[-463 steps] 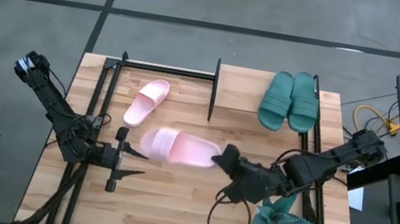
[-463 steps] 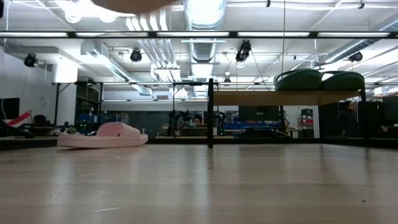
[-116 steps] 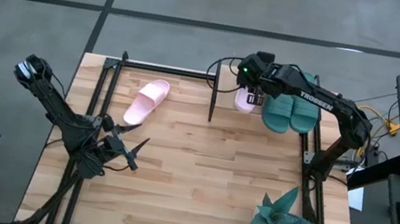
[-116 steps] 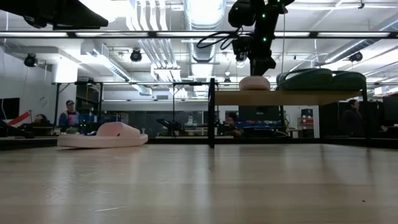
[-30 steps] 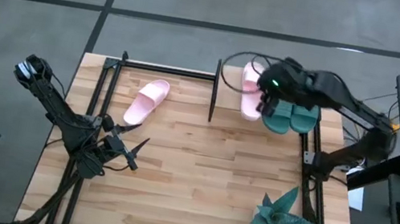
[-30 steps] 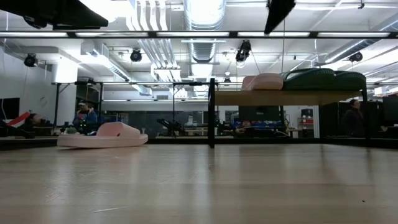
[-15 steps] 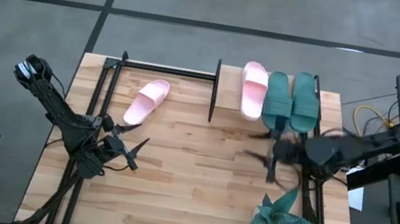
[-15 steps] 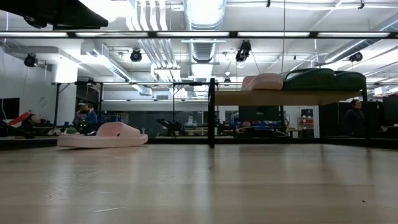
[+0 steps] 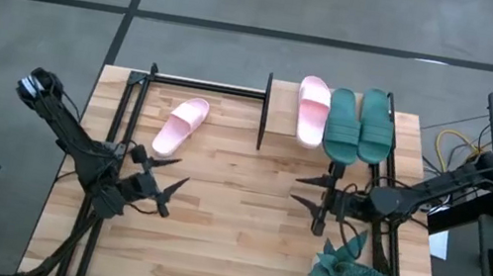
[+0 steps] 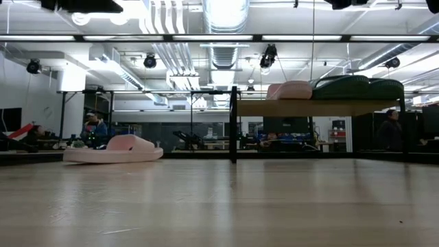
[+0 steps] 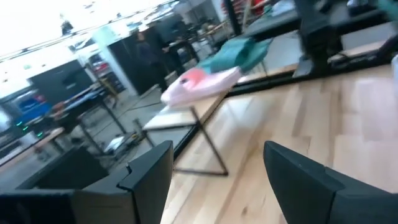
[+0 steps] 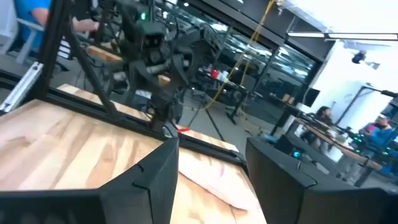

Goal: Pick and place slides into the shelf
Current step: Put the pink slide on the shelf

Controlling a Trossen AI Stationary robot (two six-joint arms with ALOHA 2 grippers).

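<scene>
Three slides lie side by side, soles down, on the shelf (image 9: 283,99) at the table's far right: a pink slide (image 9: 311,111) and two teal slides (image 9: 342,124) (image 9: 375,125). The low view shows them on the board (image 10: 309,108). A second pink slide (image 9: 180,125) lies on the tabletop at the far left, sole down. My right gripper (image 9: 298,190) hovers open in front of the shelf, pointing toward the table's left. My left gripper (image 9: 176,171) hovers open at the near left, pointing right toward the shelf.
A teal spiky plant (image 9: 346,265) sits at the near right, just beside my right arm. Black frame posts (image 9: 264,111) stand at the shelf's left end and along the table's left side (image 9: 133,99). Bare tabletop (image 9: 233,216) lies between the two grippers.
My right gripper has drawn away from over the pink slide on the shelf, gone toward the near edge and down, and swung round so that it points toward the table's left. The pink slide stays on the shelf. My left gripper has rolled a little in place.
</scene>
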